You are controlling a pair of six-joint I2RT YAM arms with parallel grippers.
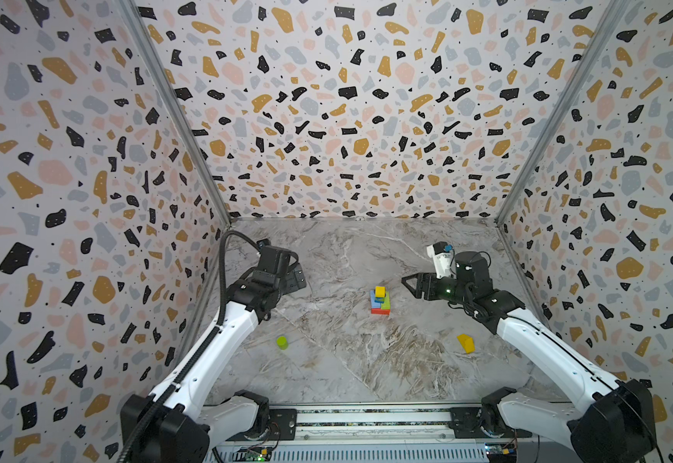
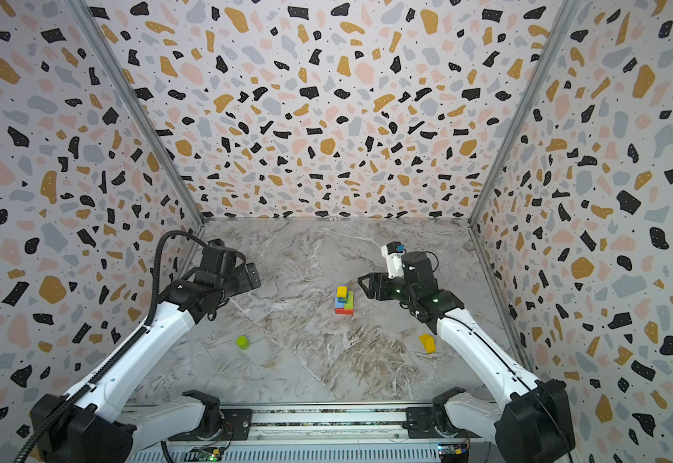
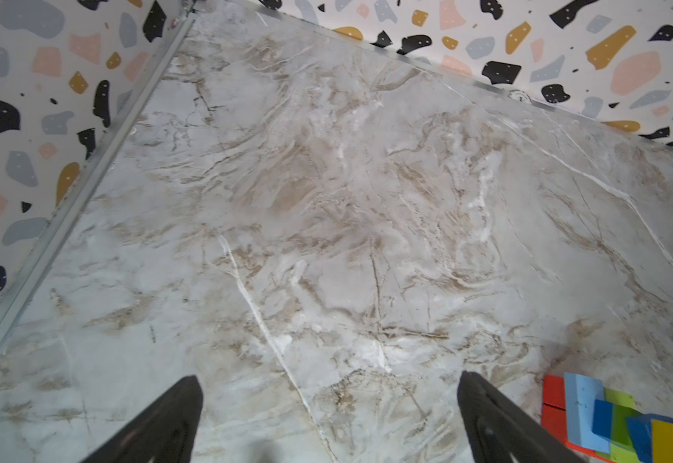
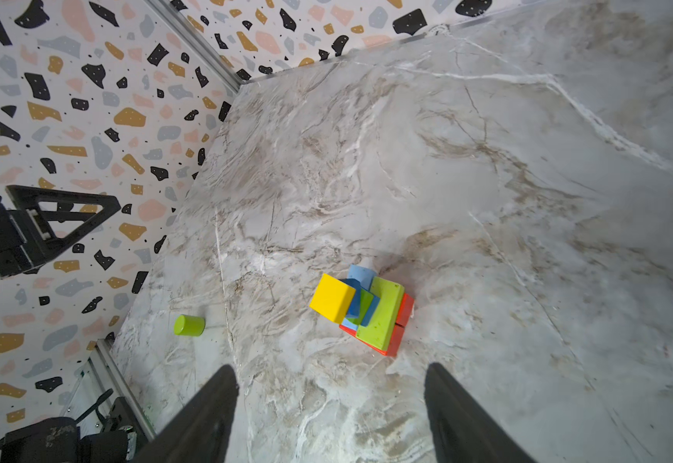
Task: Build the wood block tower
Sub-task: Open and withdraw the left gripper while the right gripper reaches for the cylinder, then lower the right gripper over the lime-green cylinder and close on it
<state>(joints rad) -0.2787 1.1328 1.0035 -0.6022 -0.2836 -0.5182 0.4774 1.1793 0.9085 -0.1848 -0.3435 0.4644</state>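
The wood block tower [image 1: 381, 302] [image 2: 345, 302] stands mid-table: red slabs at the bottom, then light blue, lime, blue and green blocks, with a yellow cube [image 1: 380, 291] [image 4: 333, 296] on top. A lime cylinder [image 1: 282, 342] [image 2: 242, 342] [image 4: 189, 325] rests front left of it. A yellow wedge [image 1: 465, 343] [image 2: 427, 343] lies front right. My left gripper [image 1: 301, 280] [image 3: 329, 377] hovers left of the tower [image 3: 591, 417], open and empty. My right gripper [image 1: 407, 282] [image 4: 331, 368] hovers just right of the tower [image 4: 379, 316], open with nothing between its fingers.
Patterned walls [image 1: 86, 200] close in the marble table [image 1: 347, 360] on the left, back and right. A metal rail [image 1: 367, 419] with both arm bases runs along the front edge.
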